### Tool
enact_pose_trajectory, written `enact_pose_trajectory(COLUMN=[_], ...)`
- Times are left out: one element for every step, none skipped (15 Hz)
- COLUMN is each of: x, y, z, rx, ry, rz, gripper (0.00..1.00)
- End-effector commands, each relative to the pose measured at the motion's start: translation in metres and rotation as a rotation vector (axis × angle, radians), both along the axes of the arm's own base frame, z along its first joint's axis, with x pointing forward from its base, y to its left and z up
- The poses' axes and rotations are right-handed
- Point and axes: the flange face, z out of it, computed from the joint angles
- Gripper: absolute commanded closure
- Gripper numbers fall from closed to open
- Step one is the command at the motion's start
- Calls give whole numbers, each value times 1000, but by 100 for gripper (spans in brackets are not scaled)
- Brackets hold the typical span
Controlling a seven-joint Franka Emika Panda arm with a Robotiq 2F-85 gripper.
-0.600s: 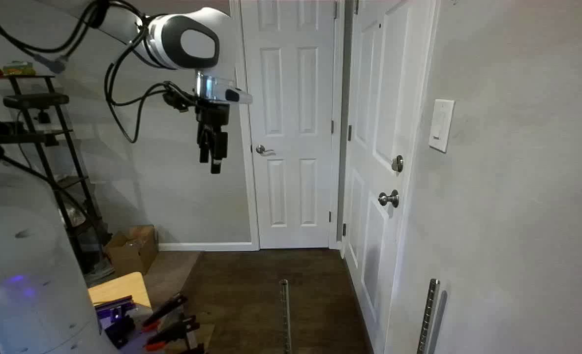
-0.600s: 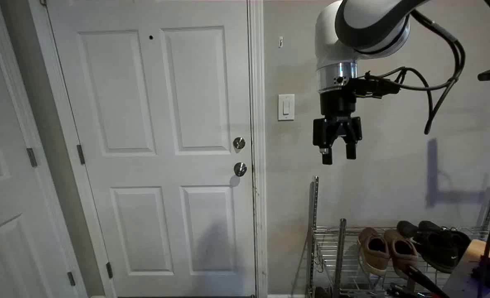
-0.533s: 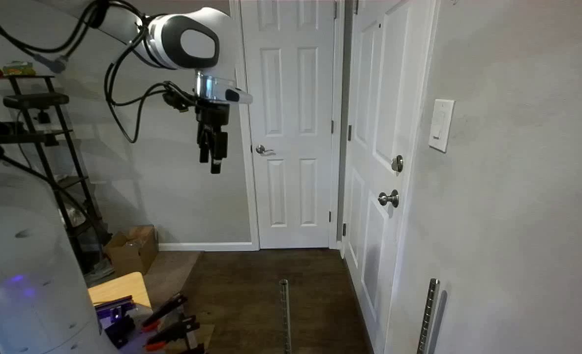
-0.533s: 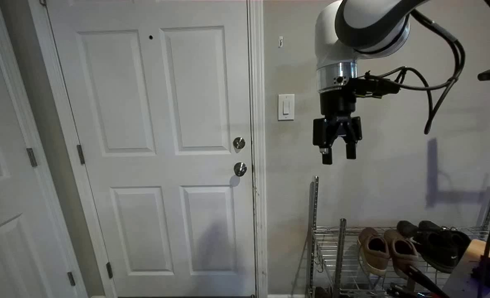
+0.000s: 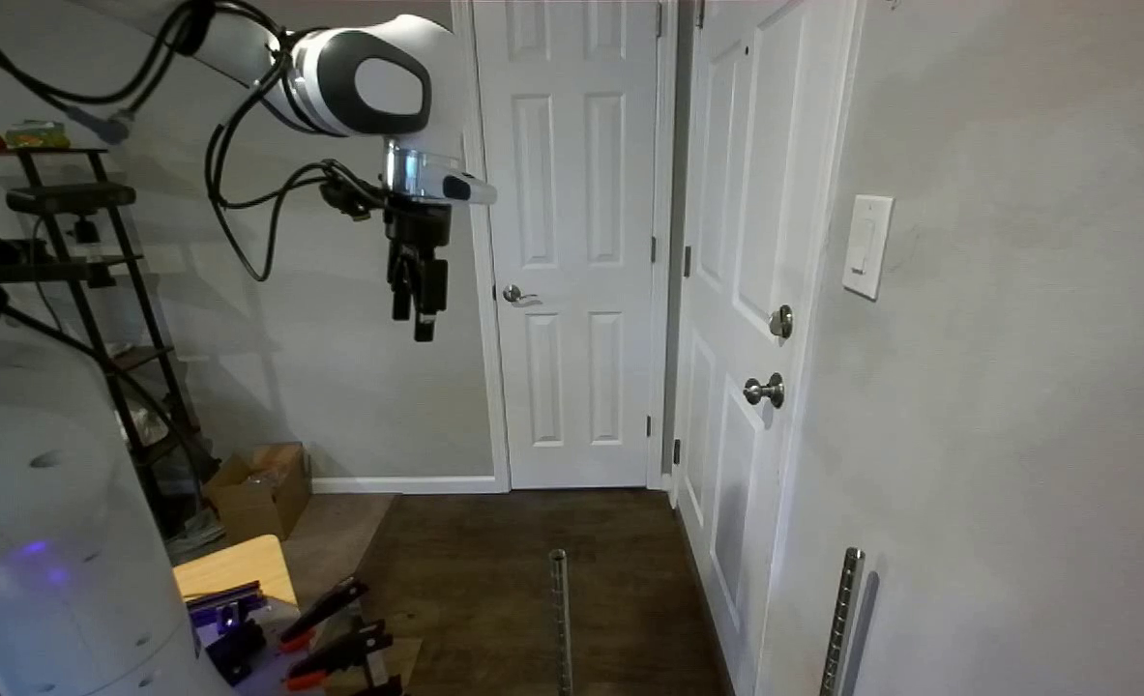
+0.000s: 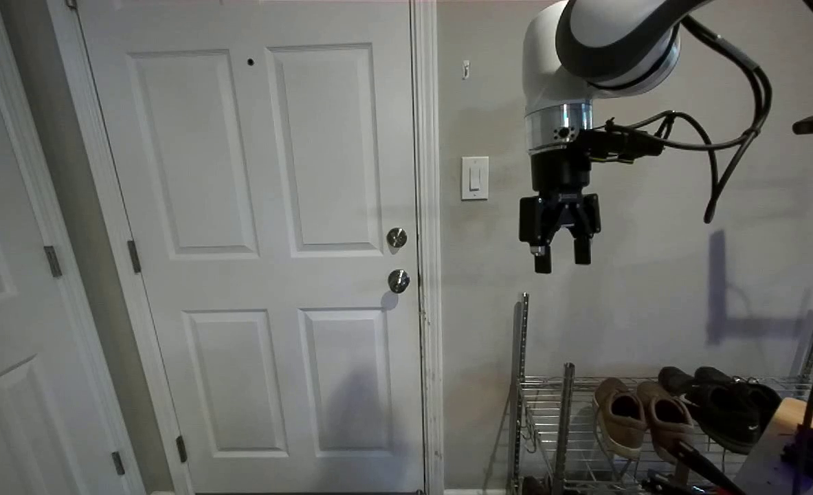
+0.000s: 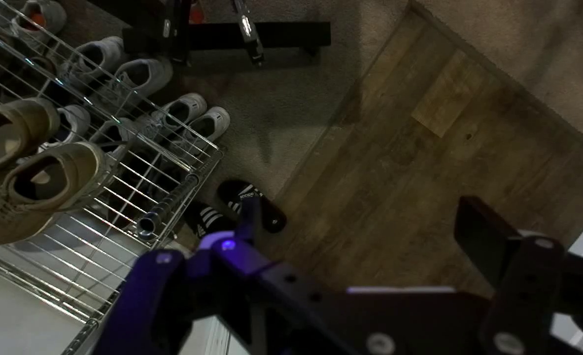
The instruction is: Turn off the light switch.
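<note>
The light switch is a white upright wall plate with a narrow paddle in its middle. It shows on the grey wall beside the door frame in both exterior views (image 5: 867, 247) (image 6: 475, 179). It is out of view in the wrist view. My black gripper points straight down and hangs in the air, apart from the switch, in both exterior views (image 5: 415, 327) (image 6: 563, 260). In an exterior view its fingertips appear to the right of the plate and lower. In the wrist view the gripper (image 7: 360, 209) has its fingers wide apart with nothing between them.
A white door (image 6: 255, 275) with a silver deadbolt (image 6: 396, 238) and knob (image 6: 398, 281) stands beside the switch. A wire shoe rack (image 6: 543, 399) with shoes and upright metal posts (image 6: 564, 426) stands below the arm. Clamps (image 5: 339, 648) sit by the robot's base.
</note>
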Motion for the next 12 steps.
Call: enact_pose_trajectory(x=[3,6,13,19,30,40,53,64,76,89,102,114], y=[0,0,-1,-2,-5,-7,-12,-16,-21,-27,-34,-41], z=[-2,-3,-5,-6,-6,-7,-6,-5,-4,-3,-2,-1], rx=[-5,-1,-8,-7,-15,-21,-36,-48,-55,-65,-72,-72], ry=[10,11,2,-8,-32,-56,-94,-126,-160,-198,-226,-252], rz=[0,2,1,0,-2,1,-9,-17,-26,-39,-52,-63], gripper=[0,0,0,0,0,0,0,0,0,0,0,0])
